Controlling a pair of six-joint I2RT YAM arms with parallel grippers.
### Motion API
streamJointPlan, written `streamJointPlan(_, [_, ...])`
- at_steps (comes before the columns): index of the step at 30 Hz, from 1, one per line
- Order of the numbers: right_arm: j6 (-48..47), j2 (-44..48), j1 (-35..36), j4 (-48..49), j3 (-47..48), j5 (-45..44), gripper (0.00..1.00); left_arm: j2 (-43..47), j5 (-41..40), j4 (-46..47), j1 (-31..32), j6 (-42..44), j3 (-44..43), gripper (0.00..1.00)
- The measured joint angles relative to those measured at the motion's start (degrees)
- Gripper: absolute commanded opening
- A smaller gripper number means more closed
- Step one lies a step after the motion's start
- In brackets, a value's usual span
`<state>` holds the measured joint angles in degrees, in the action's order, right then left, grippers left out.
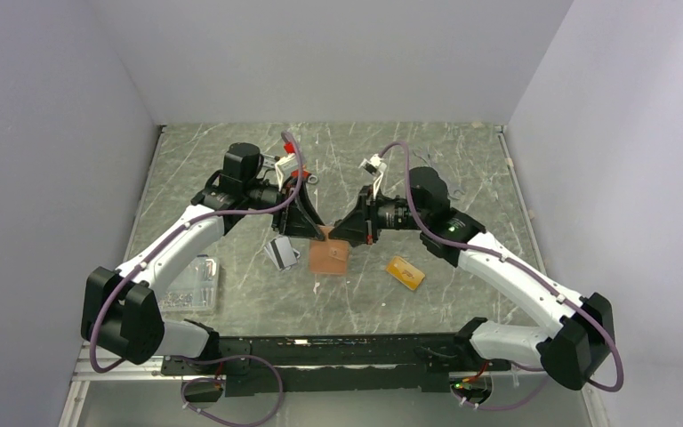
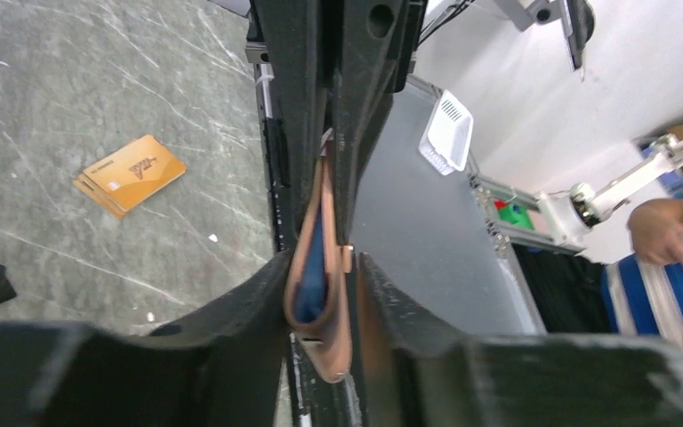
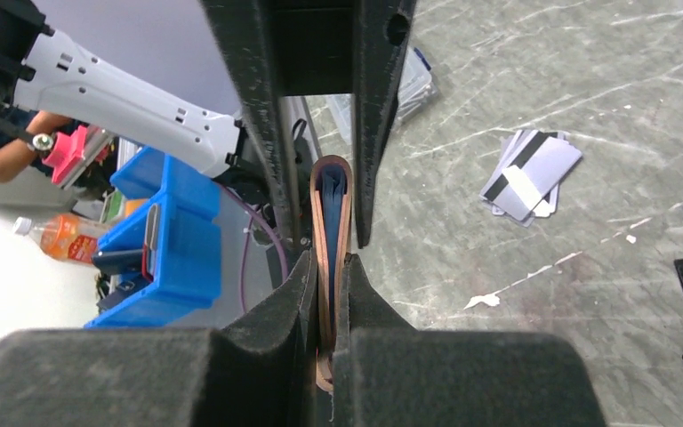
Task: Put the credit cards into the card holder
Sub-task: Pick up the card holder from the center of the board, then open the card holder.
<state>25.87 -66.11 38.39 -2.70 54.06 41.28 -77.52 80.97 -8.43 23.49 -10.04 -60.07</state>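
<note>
Top external, clear box (image 1: 190, 283): well left of the card holder (image 1: 329, 257), on the table (image 1: 462, 169)
Left gripper (image 1: 314, 229): we see it closing on the card holder's far edge; its wrist view shows leather between both fingers
Silver-grey cards (image 1: 281, 253): just left of the card holder, lying flat
Card holder: gripped by the right gripper only; we see blue lining inside
Right gripper (image 1: 341, 233): pinched shut on that far edge, from the holder's right
Orange-gold cards (image 1: 405, 272): right of the card holder, apart from it
</note>
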Motion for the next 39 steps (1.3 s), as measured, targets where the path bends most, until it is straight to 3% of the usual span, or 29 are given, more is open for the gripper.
streamJointPlan(5, [-2.36,-1.25,1.11,-2.34,2.6,0.98,0.03,0.0,0.72,0.24,0.11,0.28,0.04,0.08])
streamJointPlan(6, [-2.71,-1.42,1.14,-2.97,2.95,1.01,0.12,0.0,0.7,0.17,0.11,0.35,0.04,0.01])
streamJointPlan(8, [-3.5,-1.75,1.11,-4.35,3.61,0.76,0.47,0.0,0.57,-0.37,0.13,1.18,0.04,0.0])
streamJointPlan(9, [-4.22,-1.81,1.16,-5.25,4.0,0.15,0.55,0.0,0.22,-0.87,0.13,1.73,0.04,0.0])
streamJointPlan(13, [-6.25,-1.14,1.36,-9.09,5.86,-7.21,0.66,0.0,-2.43,-1.77,-0.31,1.22,0.13,0.0])
streamJointPlan(19, [-8.74,3.23,4.61,-15.63,7.21,-30.42,0.69,0.11,-10.47,5.77,-4.9,-9.92,4.61,0.0])
streamJointPlan(26, [-10.47,-3.43,22.91,-19.15,11.02,-58.05,0.66,0.09,-20.02,9.62,-6.36,-19.45,8.41,0.0])
streamJointPlan(31, [-12.04,-10.64,29.14,-19.08,10.99,-68.94,0.6,0.07,-21.94,12.37,-6.36,-24.0,10.4,0.0])
streamJointPlan(39, [-14.45,-14.38,30.21,-16.48,10.99,-77.44,0.49,0.04,-22.08,16.2,-6.36,-28.65,11.74,0.0])
